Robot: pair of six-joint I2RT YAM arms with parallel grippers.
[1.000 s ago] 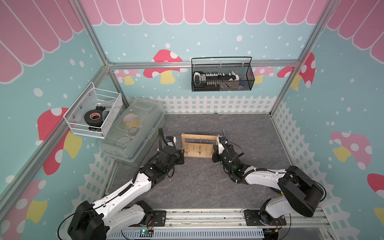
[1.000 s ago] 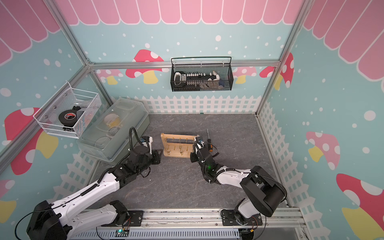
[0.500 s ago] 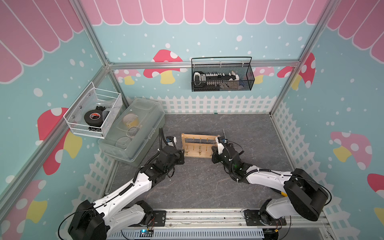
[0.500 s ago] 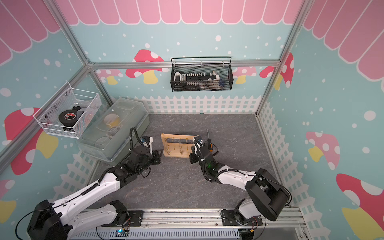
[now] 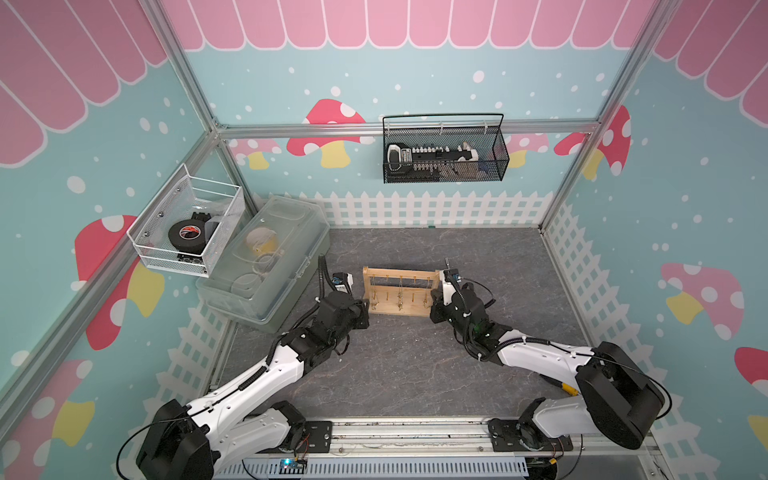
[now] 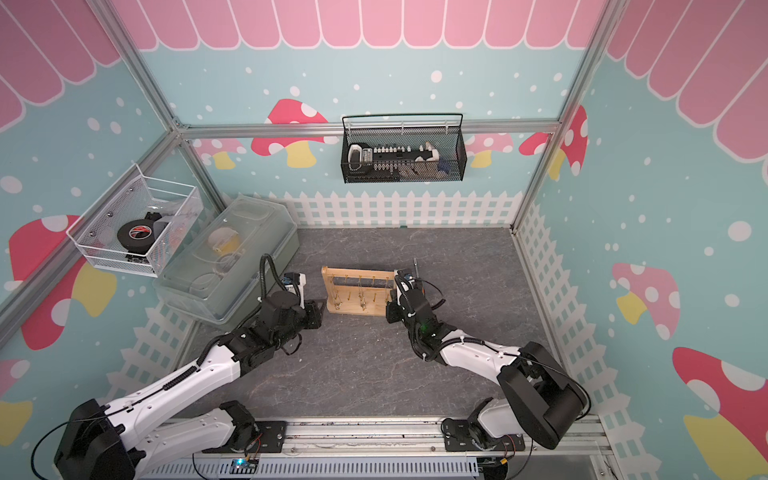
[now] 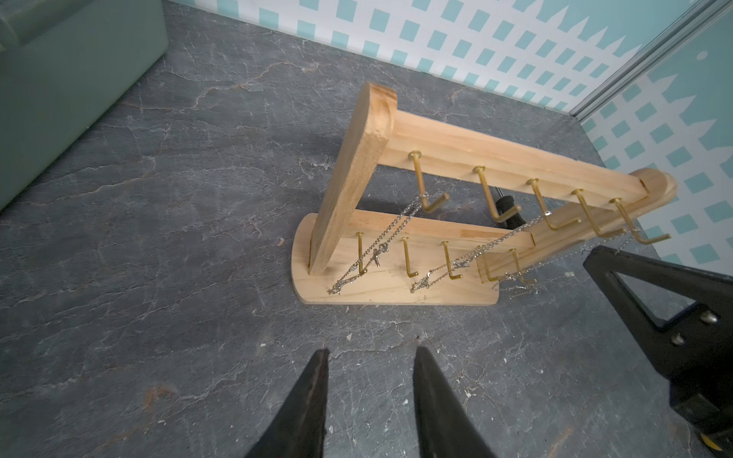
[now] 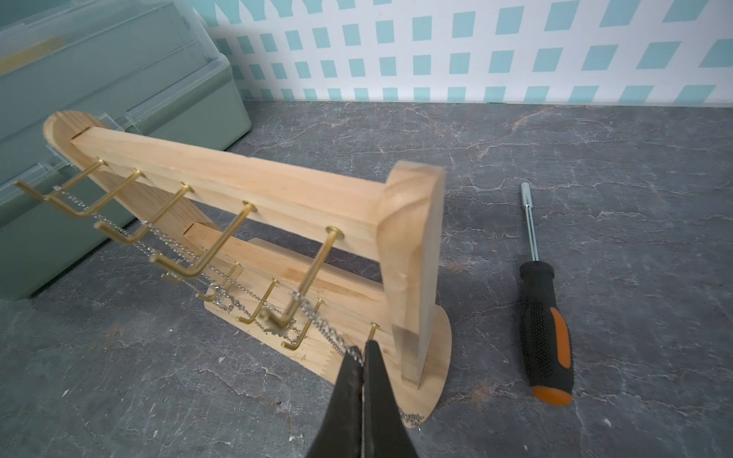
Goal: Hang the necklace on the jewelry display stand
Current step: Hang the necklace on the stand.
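The jewelry display stand (image 5: 399,291) (image 6: 357,293) stands upright mid-table, a light-wood rack with gold pegs. In the right wrist view its crossbar (image 8: 277,190) is close ahead. A silver necklace (image 8: 323,323) runs taut from the rightmost upper peg down into my right gripper (image 8: 361,347), which is shut on the chain low by the stand's right end (image 5: 432,307). Other chains (image 7: 388,238) hang from pegs further left. My left gripper (image 7: 371,351) is open and empty, just off the stand's left end (image 5: 362,309) above bare table.
A screwdriver (image 8: 545,317) lies on the table just behind and right of the stand. A clear lidded plastic box (image 5: 266,266) sits at the left against the fence. A white wire basket (image 5: 187,228) and a black one (image 5: 444,156) hang on the walls.
The right arm's rear links have shifted a little while its gripper stays at the stand's right end, still holding the chain. The left arm has not moved.
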